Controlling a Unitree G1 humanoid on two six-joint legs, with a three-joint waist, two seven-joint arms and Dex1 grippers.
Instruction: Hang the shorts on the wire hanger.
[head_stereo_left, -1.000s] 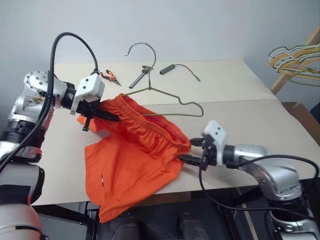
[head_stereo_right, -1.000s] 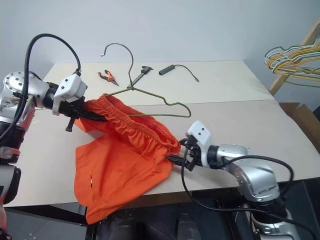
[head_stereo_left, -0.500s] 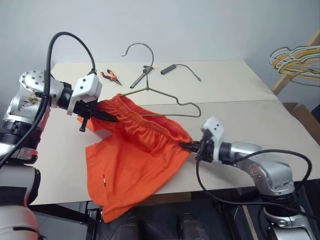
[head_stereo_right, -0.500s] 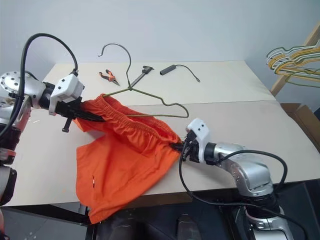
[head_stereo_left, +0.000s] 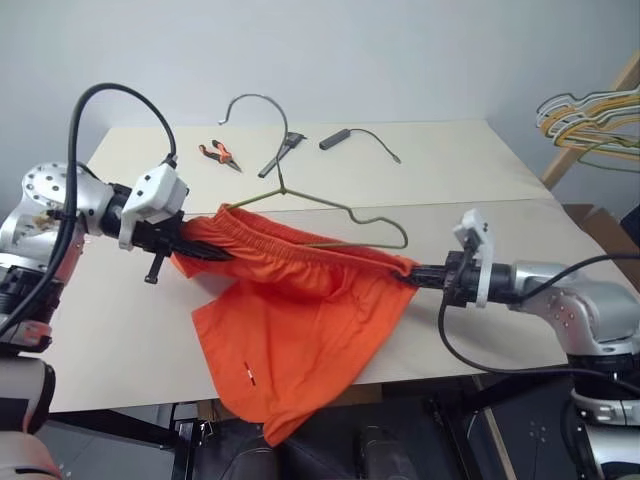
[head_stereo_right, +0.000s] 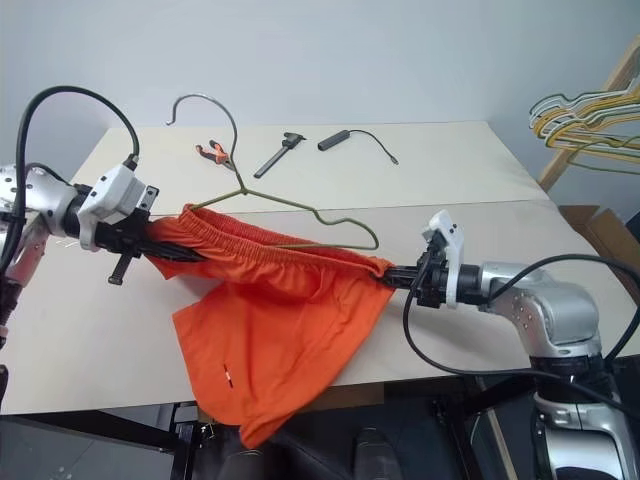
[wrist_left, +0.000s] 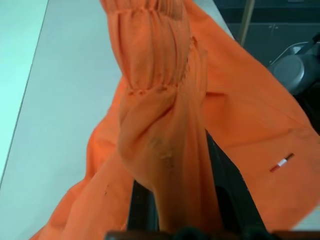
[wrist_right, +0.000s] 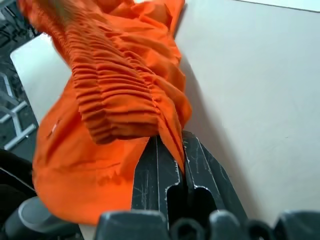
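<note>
The orange shorts (head_stereo_left: 300, 310) hang stretched above the table (head_stereo_left: 120, 330), waistband taut between both grippers. My left gripper (head_stereo_left: 203, 250) is shut on the waistband's left end, with cloth bunched over its fingers (wrist_left: 227, 192). My right gripper (head_stereo_left: 413, 272) is shut on the right end, the fabric pinched between its black fingers (wrist_right: 150, 175). The wire hanger (head_stereo_left: 330, 205) leans up behind the waistband with its hook raised. Its right shoulder lies just above the waistband near my right gripper, and its left end is hidden by the shorts.
Orange-handled pliers (head_stereo_left: 220, 154), a black tool (head_stereo_left: 282, 152) and a black cable (head_stereo_left: 352, 134) lie at the table's far side. A bundle of coloured hangers (head_stereo_left: 590, 110) hangs on a wooden rack at the right. The shorts' legs drape over the table's front edge.
My right gripper shut on the waistband's right end and pulled it right and up, drawing the waistband taut. The left gripper drew back left slightly, and the hanger shifted left with it.
</note>
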